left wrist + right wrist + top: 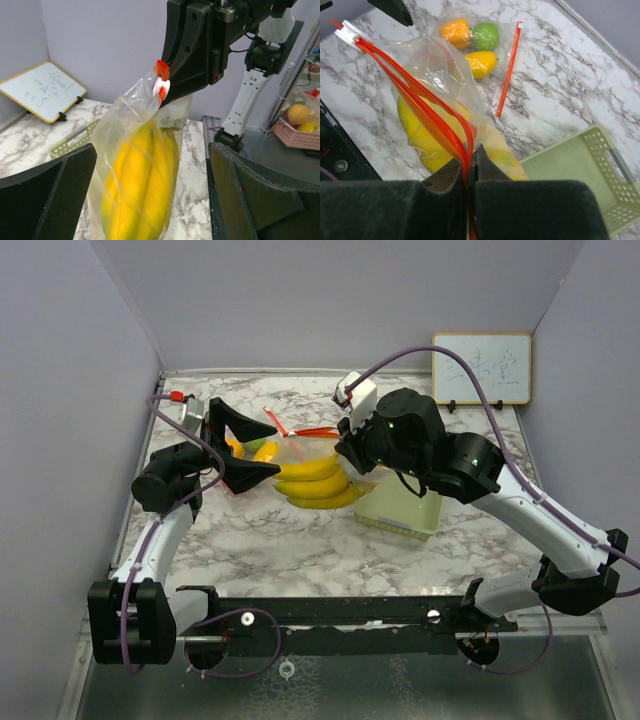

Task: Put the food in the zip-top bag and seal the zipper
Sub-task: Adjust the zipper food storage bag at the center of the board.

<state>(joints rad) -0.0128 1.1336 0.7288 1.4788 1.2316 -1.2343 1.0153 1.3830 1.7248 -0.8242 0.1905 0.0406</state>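
A clear zip-top bag with a red zipper and a white slider holds several yellow bananas. My right gripper is shut on the zipper strip and holds the bag's top up. It also shows in the top view. My left gripper is open, one finger on each side of the hanging bag without touching it. An orange, a green apple and a small yellow piece lie under clear plastic beyond the bananas. That is a second bag.
A pale green mesh tray lies right of the bag, under the right arm. The red zipper of the second bag lies on the marble table. A whiteboard stands at the back right. Grey walls enclose the table.
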